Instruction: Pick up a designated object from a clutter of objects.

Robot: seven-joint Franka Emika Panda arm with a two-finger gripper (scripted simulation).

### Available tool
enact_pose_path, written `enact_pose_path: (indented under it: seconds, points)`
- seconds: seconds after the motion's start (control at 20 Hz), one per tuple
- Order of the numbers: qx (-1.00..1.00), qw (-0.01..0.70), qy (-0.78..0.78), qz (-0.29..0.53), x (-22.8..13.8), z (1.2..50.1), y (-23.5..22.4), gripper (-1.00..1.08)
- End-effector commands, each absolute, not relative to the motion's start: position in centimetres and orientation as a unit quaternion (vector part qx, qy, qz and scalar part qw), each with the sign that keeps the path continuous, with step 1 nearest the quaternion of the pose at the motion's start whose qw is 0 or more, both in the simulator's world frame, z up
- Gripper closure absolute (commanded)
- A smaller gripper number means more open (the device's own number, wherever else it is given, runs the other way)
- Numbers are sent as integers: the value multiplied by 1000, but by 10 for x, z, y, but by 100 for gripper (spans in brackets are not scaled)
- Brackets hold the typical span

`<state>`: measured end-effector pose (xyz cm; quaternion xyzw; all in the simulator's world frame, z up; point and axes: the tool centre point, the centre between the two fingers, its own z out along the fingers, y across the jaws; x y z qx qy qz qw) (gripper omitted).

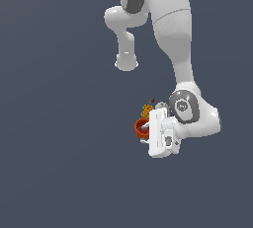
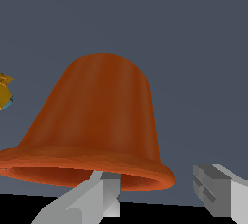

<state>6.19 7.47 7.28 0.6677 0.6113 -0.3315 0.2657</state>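
Orange-red cup [image 2: 97, 116] rim sits between the spread gripper [image 2: 160, 194] fingers, unpinched.

Arm [image 1: 173, 39] folded down, wrist bent toward the orange-red cup [image 1: 141, 127]. Gripper [image 2: 160, 194] level with the cup rim, jaws apart. One finger [image 2: 94, 200] inside the cup's mouth, past the rim; the other finger [image 2: 220, 191] well outside the rim.
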Motion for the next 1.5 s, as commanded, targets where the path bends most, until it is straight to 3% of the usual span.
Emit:
enact_pose_path:
  seconds: [0.0, 0.05, 0.1, 0.85, 1.45]
  points:
    - [667, 266, 612, -331, 61, 69, 71, -20]
    - [667, 266, 612, -331, 61, 69, 70, -20]
    - [667, 266, 612, -331, 61, 69, 70, 108]
    - [667, 266, 612, -331, 61, 79, 75, 108]
    - [667, 264, 613, -331, 61, 177, 113, 108]
